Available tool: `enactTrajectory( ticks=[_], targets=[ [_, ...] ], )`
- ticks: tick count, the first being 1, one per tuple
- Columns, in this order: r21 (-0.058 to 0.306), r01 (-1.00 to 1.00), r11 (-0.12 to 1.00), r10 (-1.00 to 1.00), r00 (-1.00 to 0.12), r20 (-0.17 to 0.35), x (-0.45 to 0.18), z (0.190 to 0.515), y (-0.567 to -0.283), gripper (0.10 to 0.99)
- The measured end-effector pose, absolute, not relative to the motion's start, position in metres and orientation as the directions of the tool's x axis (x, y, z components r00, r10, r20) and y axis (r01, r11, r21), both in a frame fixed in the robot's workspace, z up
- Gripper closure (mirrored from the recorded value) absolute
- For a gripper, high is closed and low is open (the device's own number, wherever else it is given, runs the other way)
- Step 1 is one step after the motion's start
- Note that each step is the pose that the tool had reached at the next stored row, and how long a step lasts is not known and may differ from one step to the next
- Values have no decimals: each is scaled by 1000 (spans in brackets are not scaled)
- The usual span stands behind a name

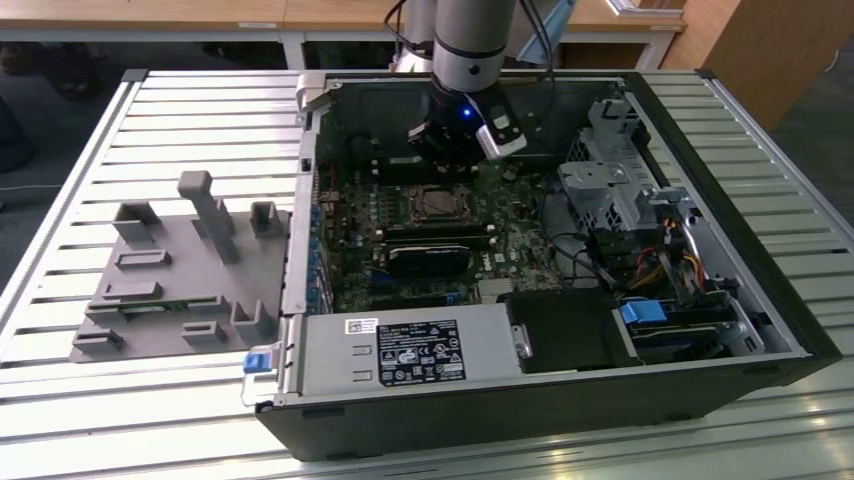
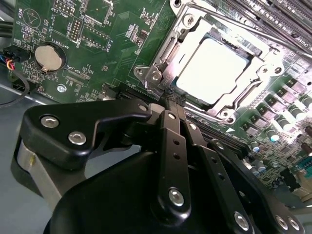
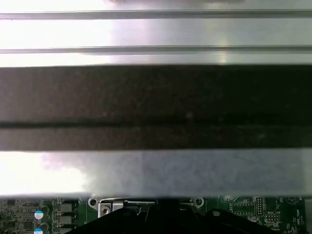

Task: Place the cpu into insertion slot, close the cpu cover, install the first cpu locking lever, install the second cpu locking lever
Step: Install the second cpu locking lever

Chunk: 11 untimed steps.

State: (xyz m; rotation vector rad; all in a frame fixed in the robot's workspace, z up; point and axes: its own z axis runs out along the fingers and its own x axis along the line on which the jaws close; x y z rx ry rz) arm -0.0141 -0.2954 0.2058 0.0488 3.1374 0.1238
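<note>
The cpu (image 2: 210, 70) shows its pale metal face in the insertion slot (image 1: 438, 203) on the green board. The silver cpu cover (image 2: 256, 51) lies down around it, with the chip showing through its window. My gripper (image 2: 174, 100) hangs low over the board just beside one edge of the socket. Its black fingers (image 2: 168, 131) are pressed together, and nothing is between the tips. In the exterior view the gripper (image 1: 454, 150) is just behind the socket, inside the open computer case (image 1: 310, 140).
A grey holder fixture (image 1: 174, 270) stands on the slatted table at the exterior view's left. A labelled power supply (image 1: 400, 350) fills the case's near side, a black card (image 1: 427, 258) lies in front of the socket, and drive cages and cables (image 1: 627, 200) crowd the right.
</note>
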Motion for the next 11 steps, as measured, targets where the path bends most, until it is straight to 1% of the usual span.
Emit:
enactTrajectory(
  ticks=[11],
  targets=[
    [79, 31, 996, 31, -1000, 0, -14, 206, -300, 980]
  ],
)
